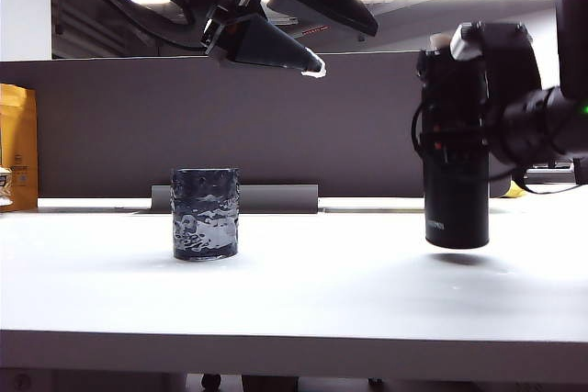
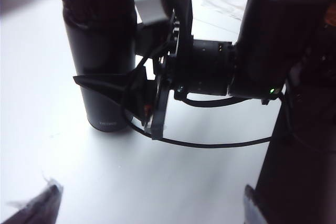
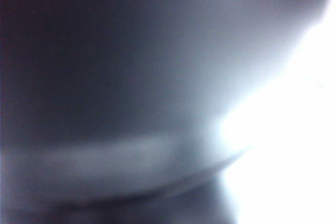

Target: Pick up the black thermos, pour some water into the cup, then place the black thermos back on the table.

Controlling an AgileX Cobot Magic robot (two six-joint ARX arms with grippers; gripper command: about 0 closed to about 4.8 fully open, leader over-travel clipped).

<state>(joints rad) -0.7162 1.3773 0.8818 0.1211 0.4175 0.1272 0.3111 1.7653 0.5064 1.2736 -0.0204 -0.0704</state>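
On the right of the exterior view the right pincer (image 1: 455,135) grips the black thermos (image 1: 456,199) around its middle, upright, base just above the white worktop (image 1: 303,291) with a shadow under it; the pale spout shows at the top. The cup (image 1: 205,213) stands on the worktop left of centre, well apart from the thermos, with a grey partition (image 1: 184,117) behind. The left pincer (image 1: 276,39) hangs high to the right of the cup, jaws spread, holding nothing. In the left wrist view the left pincer (image 2: 152,208) shows two dark fingertips (image 2: 39,205) set wide apart over bare worktop (image 2: 47,108), looking at the thermos (image 2: 102,51) clamped by the right pincer (image 2: 134,90). In the right wrist view a blurred dark surface fills most of the frame, with bright white at the right; nothing can be told.
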